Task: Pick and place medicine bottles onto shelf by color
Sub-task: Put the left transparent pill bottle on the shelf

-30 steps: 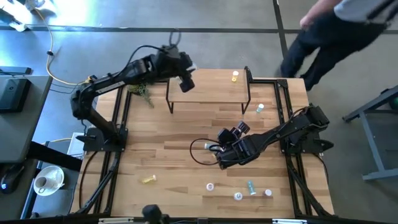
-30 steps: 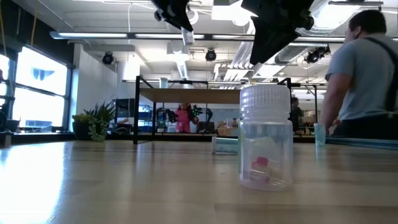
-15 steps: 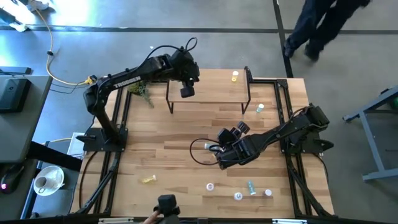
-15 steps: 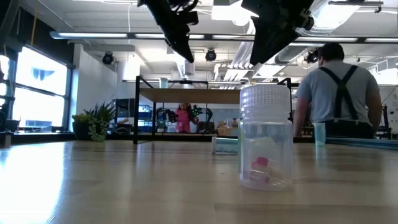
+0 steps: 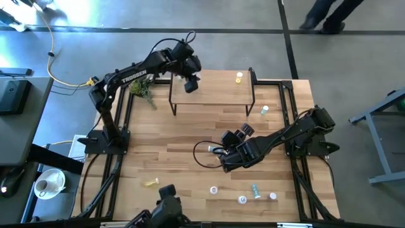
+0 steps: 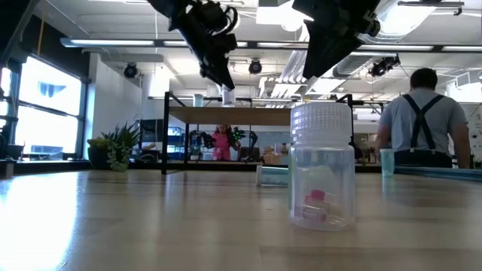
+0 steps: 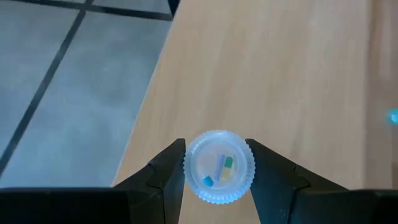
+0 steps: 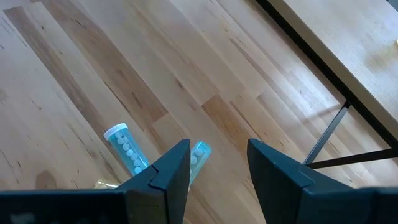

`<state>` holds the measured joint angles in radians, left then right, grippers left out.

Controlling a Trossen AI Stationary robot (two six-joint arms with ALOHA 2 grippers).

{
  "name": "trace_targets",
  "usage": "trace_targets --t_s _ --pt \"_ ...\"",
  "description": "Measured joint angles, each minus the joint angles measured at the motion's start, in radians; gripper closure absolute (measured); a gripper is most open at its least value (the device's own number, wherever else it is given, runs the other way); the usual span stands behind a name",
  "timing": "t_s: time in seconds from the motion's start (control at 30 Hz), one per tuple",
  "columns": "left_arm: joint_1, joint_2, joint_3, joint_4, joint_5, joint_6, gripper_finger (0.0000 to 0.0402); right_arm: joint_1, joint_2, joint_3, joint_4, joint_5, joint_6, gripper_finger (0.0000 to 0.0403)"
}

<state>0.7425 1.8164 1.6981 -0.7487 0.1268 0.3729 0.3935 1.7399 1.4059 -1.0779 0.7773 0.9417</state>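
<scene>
My left gripper (image 5: 190,82) is shut on a small medicine bottle (image 7: 219,167) with a white ribbed cap, over the left end of the light-wood shelf (image 5: 215,92). In the low view the bottle (image 6: 227,94) hangs just above the shelf board (image 6: 248,114). A yellow bottle (image 5: 239,77) stands on the shelf's far right. My right gripper (image 5: 226,161) is open above the table's middle. Its fingers stand either side of a light blue bottle (image 8: 198,155) that lies on the table below, and they do not touch it. A second light blue bottle (image 8: 124,149) lies beside it. My left gripper pinches the bottle's round ribbed cap (image 7: 249,168) between its two fingers, one on each side. The fingers point down from above. The bottle hangs upright below them, over the shelf board; whether its base touches the board I cannot tell.
Several bottles lie near the table's front edge (image 5: 242,199), among them a teal one (image 5: 255,190). A yellow one (image 5: 150,183) lies at the front left and another bottle (image 5: 264,110) sits right of the shelf. A plant sprig (image 5: 144,92) lies left of the shelf. A clear bottle (image 6: 322,165) stands close to the low camera.
My left gripper has gone down toward the shelf's left end with the bottle, which stays upright below the fingers. A person beyond the table's far edge has walked away.
</scene>
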Motion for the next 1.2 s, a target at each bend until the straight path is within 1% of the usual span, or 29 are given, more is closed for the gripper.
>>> trace_targets --t_s 0.3,0.43,0.6,1.2 --pt "0.017 0.039 -0.001 0.066 0.001 -0.067 0.0264 0.000 0.000 0.000 0.000 0.000 0.000 0.0252" --pt "0.023 0.056 -0.001 0.064 -0.011 -0.100 0.0264 0.000 0.000 0.000 0.000 0.000 0.000 0.0252" --pt "0.025 0.063 -0.001 0.068 -0.049 -0.109 0.0264 0.000 0.000 0.000 0.000 0.000 0.000 0.0252" --pt "0.025 0.063 -0.001 0.066 -0.049 -0.109 0.0260 0.000 0.000 0.000 0.000 -0.001 0.000 0.0252"
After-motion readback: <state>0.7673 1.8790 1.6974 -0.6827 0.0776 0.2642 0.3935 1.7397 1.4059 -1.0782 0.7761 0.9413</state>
